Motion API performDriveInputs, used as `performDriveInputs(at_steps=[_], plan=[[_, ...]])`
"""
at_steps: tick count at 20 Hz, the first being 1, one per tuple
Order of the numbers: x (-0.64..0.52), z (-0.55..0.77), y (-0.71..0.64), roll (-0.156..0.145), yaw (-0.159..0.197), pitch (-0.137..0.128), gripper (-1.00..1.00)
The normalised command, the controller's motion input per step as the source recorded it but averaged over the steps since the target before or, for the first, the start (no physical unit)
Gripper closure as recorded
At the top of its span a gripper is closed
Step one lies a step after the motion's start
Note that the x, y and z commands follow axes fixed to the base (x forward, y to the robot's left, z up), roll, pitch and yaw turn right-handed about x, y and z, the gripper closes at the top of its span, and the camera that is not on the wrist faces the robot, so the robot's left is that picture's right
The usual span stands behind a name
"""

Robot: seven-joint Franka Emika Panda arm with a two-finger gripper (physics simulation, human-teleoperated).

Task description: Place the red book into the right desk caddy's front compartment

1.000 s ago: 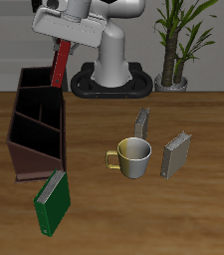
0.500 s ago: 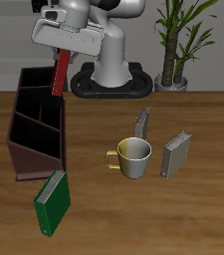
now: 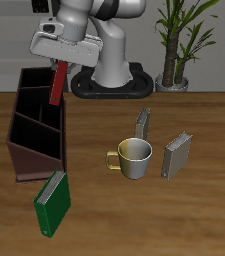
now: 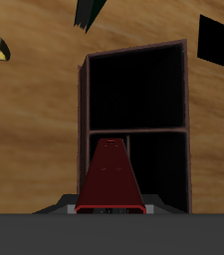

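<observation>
The gripper (image 3: pixel 57 58) holds the red book (image 3: pixel 57 84) by its upper end, closed on it, so the book hangs tilted above the back part of the right desk caddy (image 3: pixel 36 128), clear of the wood. The wrist view looks down the book's (image 4: pixel 112 177) cover into the caddy's (image 4: pixel 138 129) dark slots, with a thin partition crossing just beyond the book's lower edge. The step in hand appears to be lowering the book toward the slot directly beneath it. To do it well, the book's lower edge should probably stay clear of the partitions while it goes down, the slanted one included, since a snag could twist it in the grip. It would help to bring the book upright and in line with the slot before it enters, then lower it slowly between the walls and let go only once its bottom edge rests inside. The mug (image 3: pixel 132 158) and the grey books (image 3: pixel 177 155) stand well aside on the tabletop (image 3: pixel 184 220) and should not interfere.
</observation>
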Motion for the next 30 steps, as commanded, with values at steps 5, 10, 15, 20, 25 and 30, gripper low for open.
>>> performDriveInputs(at_steps=[5,10,15,20,25,30], plan=[[0.02,-0.05,0.0,-0.002,-0.009,0.001,1.0],[0.07,-0.11,-0.05,0.003,-0.01,0.01,1.0],[0.07,-0.05,-0.02,0.001,-0.006,0.003,1.0],[0.11,-0.14,-0.02,0.013,-0.001,0.015,1.0],[0.08,-0.14,-0.05,0.003,-0.001,0.02,1.0],[0.04,-0.16,-0.03,0.003,-0.001,0.024,1.0]])
